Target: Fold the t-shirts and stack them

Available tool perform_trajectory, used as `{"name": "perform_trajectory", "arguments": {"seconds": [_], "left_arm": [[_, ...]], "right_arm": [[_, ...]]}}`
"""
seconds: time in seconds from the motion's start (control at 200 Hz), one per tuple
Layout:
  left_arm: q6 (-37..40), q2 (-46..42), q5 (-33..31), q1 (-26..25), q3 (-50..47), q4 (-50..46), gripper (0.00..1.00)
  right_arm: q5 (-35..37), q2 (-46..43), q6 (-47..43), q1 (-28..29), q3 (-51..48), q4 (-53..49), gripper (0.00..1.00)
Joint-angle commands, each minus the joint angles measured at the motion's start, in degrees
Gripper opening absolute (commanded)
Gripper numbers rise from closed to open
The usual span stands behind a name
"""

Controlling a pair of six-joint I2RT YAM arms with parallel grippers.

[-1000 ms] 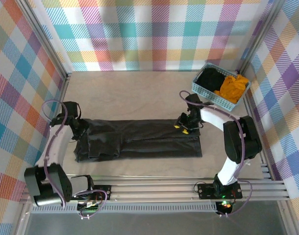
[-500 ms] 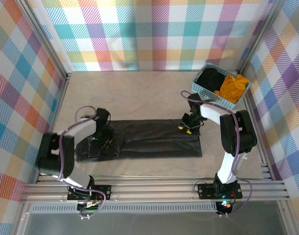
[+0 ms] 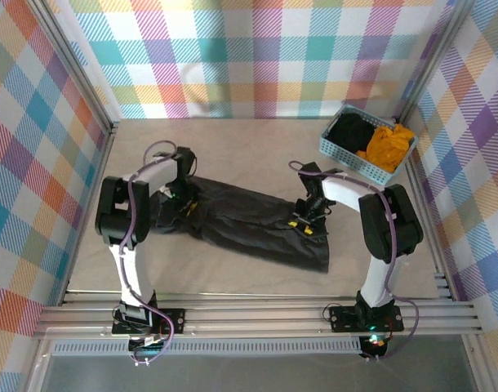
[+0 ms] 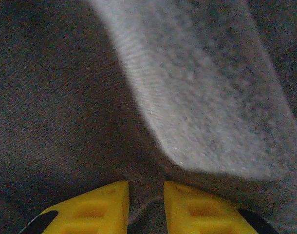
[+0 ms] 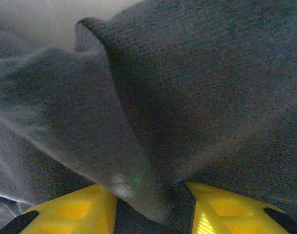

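honestly, your left gripper (image 3: 175, 194) and right gripper (image 3: 303, 224) are each part open on the charcoal t-shirt (image 3: 249, 224), which lies slanted across the middle of the table (image 3: 233, 147). neither has closed on a fold, so an uneven pull could slip a layer out and wreck the fold. the wrist views show cloth between the yellow fingers (image 4: 104, 209); the top view shows the slant, plus the basket (image 3: 351, 163) with more shirts.

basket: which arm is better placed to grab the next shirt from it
Right, likely: the basket sits far right, close beyond the right gripper, while the left gripper is part open on the grey shirt over on the left.
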Motion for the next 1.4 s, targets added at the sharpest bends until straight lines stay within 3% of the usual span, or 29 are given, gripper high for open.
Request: {"name": "perform_trajectory", "arguments": {"seconds": [0.0, 0.165, 0.455, 0.65, 0.735, 0.875, 0.985, 1.15, 1.395], "left_arm": [[3.21, 6.25, 3.68, -0.37, 6.92, 5.24, 0.25], [5.30, 13.05, 6.98, -1.19, 17.92, 4.67, 0.24], [10.75, 20.01, 7.09, -1.45, 37.45, 1.85, 0.26], [12.67, 27.61, 12.70, -2.62, 49.39, -0.61, 0.26], [11.93, 28.22, 8.82, -3.53, 51.54, -4.47, 0.22], [7.45, 15.37, -4.95, -4.26, 41.66, -5.15, 0.22], [5.62, 9.19, -12.05, -3.76, 37.88, -13.08, 0.21], [6.98, 3.42, -12.65, 0.04, 22.20, -8.99, 0.21], [12.59, 0.30, -17.12, 3.14, 25.59, -15.83, 0.24]], "right_arm": [[-2.47, 2.21, -0.76, 1.30, -3.11, -4.85, 0.41], [-4.04, 1.75, -1.44, 3.61, -4.91, -3.82, 0.42], [-4.29, -4.21, 3.16, 4.86, -10.11, -2.26, 0.42], [-11.30, -3.02, 10.45, 5.57, -10.04, 3.49, 0.43], [-13.73, -1.64, 14.85, 6.73, -9.70, 6.69, 0.43], [-13.73, -0.16, 19.08, 8.99, -7.48, 6.95, 0.43], [-13.02, -1.69, 19.47, 9.48, -6.83, 3.81, 0.42], [-10.32, -4.60, 13.52, 8.52, -4.69, -4.75, 0.43], [-4.48, -9.93, 4.94, 1.93, -4.01, -15.35, 0.43]]}}
